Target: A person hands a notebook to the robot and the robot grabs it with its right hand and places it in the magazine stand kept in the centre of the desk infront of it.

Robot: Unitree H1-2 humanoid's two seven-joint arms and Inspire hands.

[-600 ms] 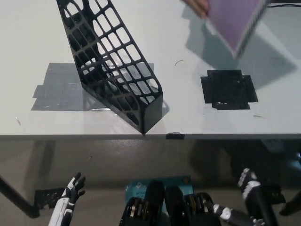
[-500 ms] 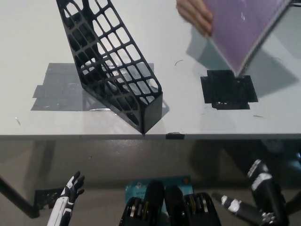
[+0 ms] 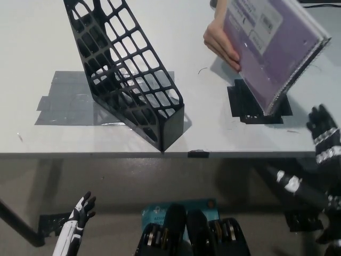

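Black right hand (image 3: 323, 132) stands at the desk's (image 3: 32, 48) front edge at about 4 o'clock in the head view, fingers up and loosely spread, holding nothing, just right of the notebook's (image 3: 274, 50) lower corner and not touching it. At 1 o'clock a person's hand (image 3: 222, 41) holds the purple notebook by its left edge, tilted above a black tape patch (image 3: 248, 104). Mesh stand (image 3: 125, 72) sits at 11 o'clock on grey tape (image 3: 64, 101). White left hand (image 3: 79, 214) rests at 7 o'clock below the desk, fingers spread. Against half a second ago, the right hand has risen from below the desk and the notebook has come lower and nearer; the stand is unmoved.
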